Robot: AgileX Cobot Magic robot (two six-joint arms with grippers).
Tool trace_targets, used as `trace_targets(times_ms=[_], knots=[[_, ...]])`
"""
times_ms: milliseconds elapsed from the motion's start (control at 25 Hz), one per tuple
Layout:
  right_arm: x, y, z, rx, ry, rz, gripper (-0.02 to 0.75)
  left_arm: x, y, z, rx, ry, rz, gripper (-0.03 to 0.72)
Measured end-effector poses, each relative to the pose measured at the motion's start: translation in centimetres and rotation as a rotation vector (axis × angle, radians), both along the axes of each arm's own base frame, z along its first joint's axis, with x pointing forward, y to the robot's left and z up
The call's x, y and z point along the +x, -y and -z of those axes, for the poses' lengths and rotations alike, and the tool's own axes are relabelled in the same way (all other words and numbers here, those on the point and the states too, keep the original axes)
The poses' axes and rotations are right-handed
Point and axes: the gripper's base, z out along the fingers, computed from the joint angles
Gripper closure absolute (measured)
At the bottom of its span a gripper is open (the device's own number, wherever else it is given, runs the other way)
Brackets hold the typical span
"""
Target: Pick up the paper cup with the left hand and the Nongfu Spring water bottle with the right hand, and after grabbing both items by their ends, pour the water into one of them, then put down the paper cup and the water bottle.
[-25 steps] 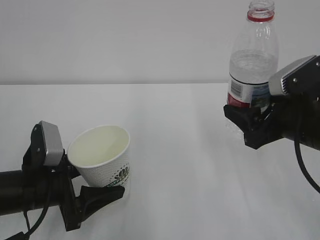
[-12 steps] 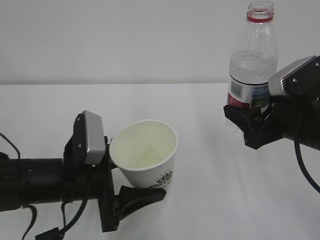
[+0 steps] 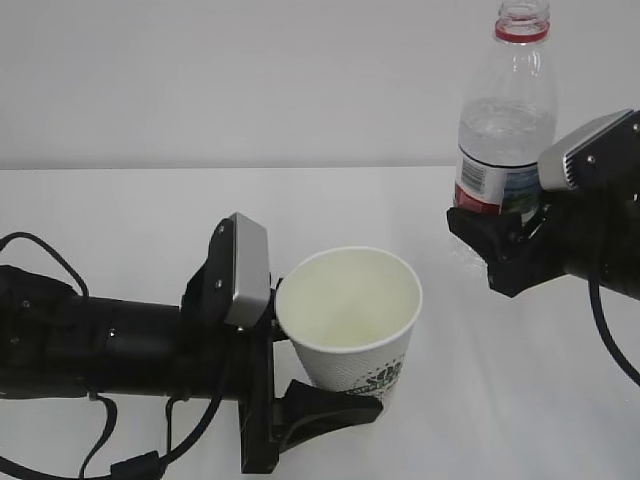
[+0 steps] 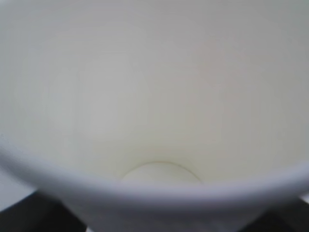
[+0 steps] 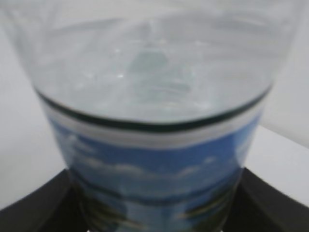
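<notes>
I have the paper cup (image 3: 350, 315) in the left hand (image 3: 300, 400), clamped low on its body near the base, with one black finger (image 3: 325, 410) showing under the logo side. It is lifted off the table (image 3: 330, 200), tipped slightly, its mouth facing up and toward the exterior camera. The left wrist view looks straight down into the cup (image 4: 154, 96): pale walls, a round bottom, and as far as I can tell no liquid in it.

The Nongfu Spring water bottle (image 3: 507, 120) stands upright in the right hand (image 3: 495, 250), whose fingers are closed around the lower part at the label. The cap looks to be off, only the red neck ring showing under the open mouth. The water (image 3: 505, 125) sits at roughly mid-height in the bottle, level. The right wrist view shows the label and the waterline close up, with dark finger edges on both sides of the bottle (image 5: 154, 145).

Cup and bottle are well apart, the cup low and near the middle, the bottle higher at the right.

My reading: both pickups are done. The pour has not started, since the bottle is not tilted and the cup appears dry. Left to do: bring the mouths together, tip the bottle, then set both down.
</notes>
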Motion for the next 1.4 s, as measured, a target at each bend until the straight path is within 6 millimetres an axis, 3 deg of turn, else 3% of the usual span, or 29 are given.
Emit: trace_targets(times_ms=[320,1040,1400], knots=[[0.0,-0.1,-0.2,-0.050,0.055,-0.029,0.221,0.3,0.4,-0.3,0.013,-0.032,0.017,0.118],[0.0,-0.3,-0.6,-0.400,0.332,-0.163,0.221,1.2,1.0,-1.0,0.006,0.004,0.027,0.118],[0.7,0.6,-1.4,-0.488,0.438,-0.050,0.221,2.8,1.5,-1.9,-0.017,0.019,-0.061,0.118]])
